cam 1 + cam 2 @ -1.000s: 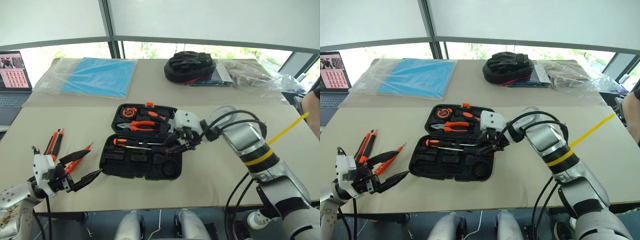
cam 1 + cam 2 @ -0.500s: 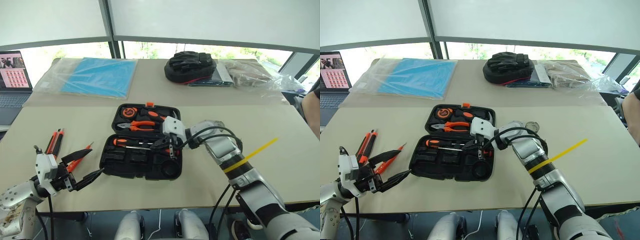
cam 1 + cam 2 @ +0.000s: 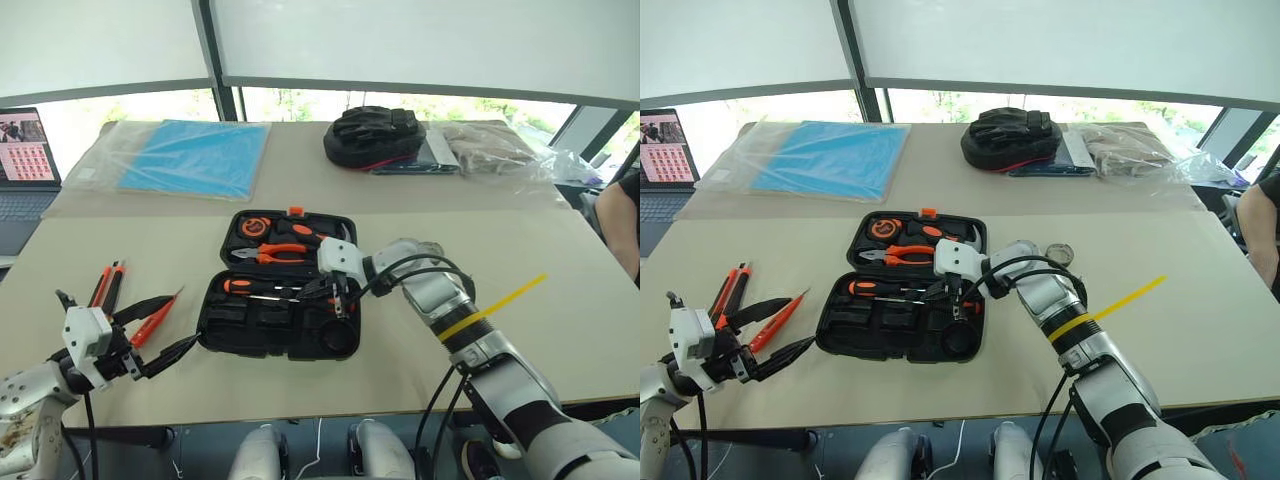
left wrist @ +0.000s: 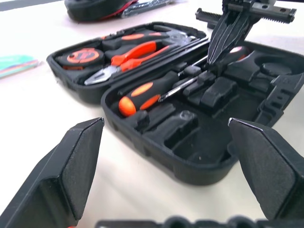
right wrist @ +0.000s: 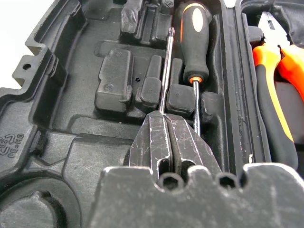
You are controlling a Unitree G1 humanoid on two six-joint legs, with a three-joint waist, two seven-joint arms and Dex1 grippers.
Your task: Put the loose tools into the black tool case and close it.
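The black tool case (image 3: 262, 327) lies open in the middle of the table. An orange-and-black screwdriver (image 4: 142, 92) rests in its front half. My right gripper (image 3: 337, 298) is shut and points down into that half, its tips on the thin shaft of a second screwdriver (image 5: 167, 71). Left of the case lie an orange-and-black utility knife (image 3: 105, 285) and a slim orange tester screwdriver (image 3: 157, 320). My left gripper (image 3: 186, 320) hovers open just in front of the tester, fingers (image 4: 80, 161) spread wide toward the case, holding nothing.
Pliers (image 3: 275, 252), a tape measure and a hammer fill the case's lid half. A small round thing (image 3: 1060, 253) lies right of the case. At the back are a laptop (image 3: 25, 150), a bagged blue sheet (image 3: 190, 155), a black red-trimmed bag (image 3: 375, 135) and a person's arm (image 3: 620, 215).
My right gripper has sunk into the case's front half and its fingers have shut. The left gripper has stayed where it was, open.
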